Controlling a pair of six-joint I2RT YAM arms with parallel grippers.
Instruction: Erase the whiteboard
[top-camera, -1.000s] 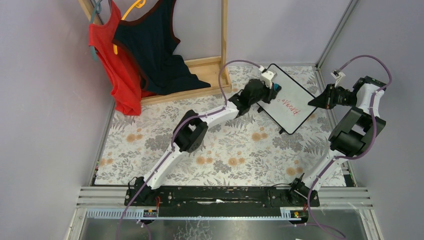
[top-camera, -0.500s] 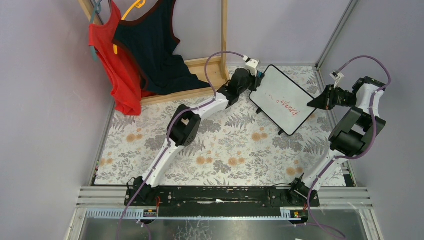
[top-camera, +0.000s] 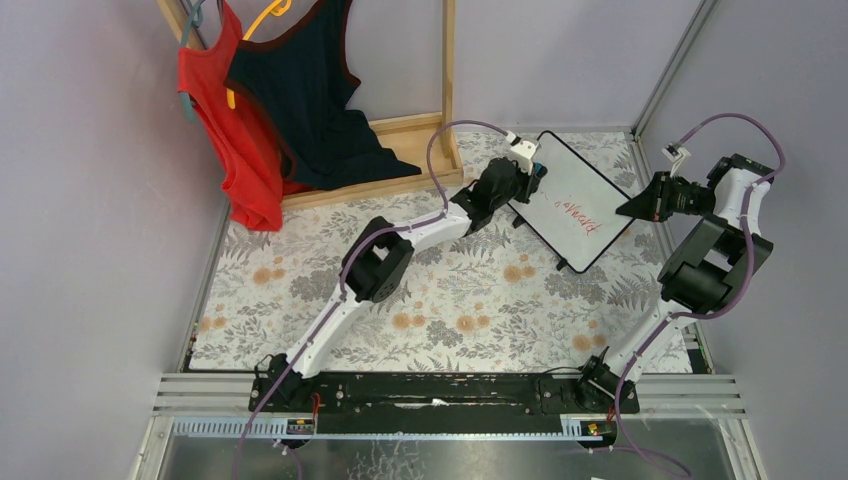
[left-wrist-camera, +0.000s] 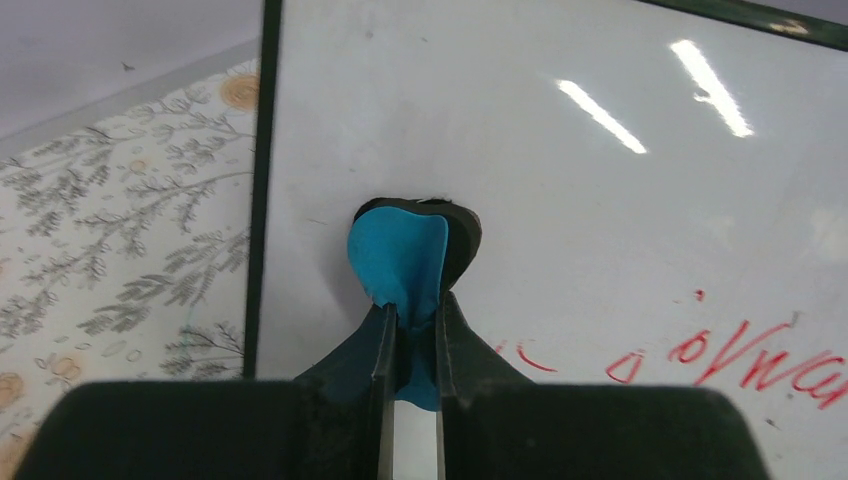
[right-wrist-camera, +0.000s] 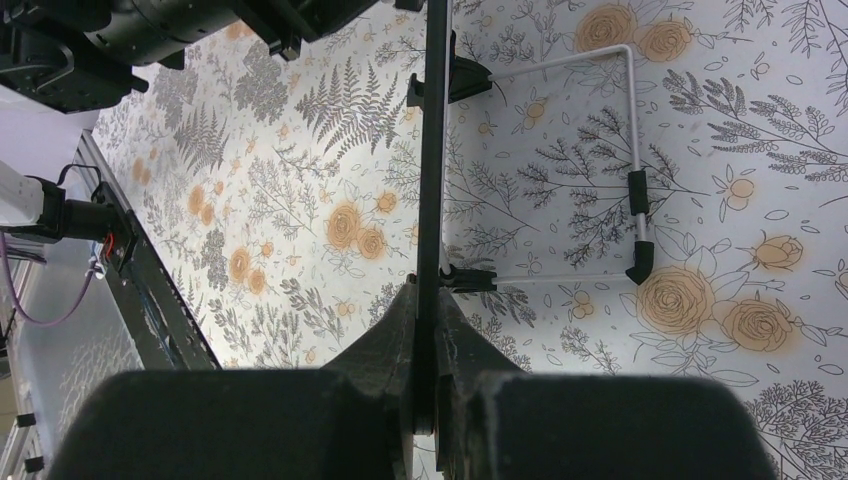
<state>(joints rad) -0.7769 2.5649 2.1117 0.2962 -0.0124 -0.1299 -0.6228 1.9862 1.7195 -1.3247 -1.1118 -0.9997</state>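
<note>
Left gripper (left-wrist-camera: 412, 325) is clamping shut on a blue eraser (left-wrist-camera: 400, 255). Its jaws are pinching the pad's near end, while the far end appears to be pressing on the whiteboard (left-wrist-camera: 600, 180) just beside the left frame edge. Red writing (left-wrist-camera: 760, 355) is lying to the right of the fingers, roughly level with them rather than ahead of the eraser, and apart from the pad.

From above, the whiteboard is sitting at the far right of the table, its long axis running from far left to near right. The eraser is working at the far-left short end, and the writing is occupying the near-right half. Judged from this layout, the coming stroke is calling for travel along the long axis, away from the left frame edge and toward the opposite corner.

Right gripper (right-wrist-camera: 427, 295) is closing on the whiteboard's frame at that right corner, the frame showing edge-on between its jaws, apparently steadying it. Beyond, a wire stand (right-wrist-camera: 636, 150) is resting on the flowered tablecloth (right-wrist-camera: 300, 200). Only the left arm is carrying the eraser.
</note>
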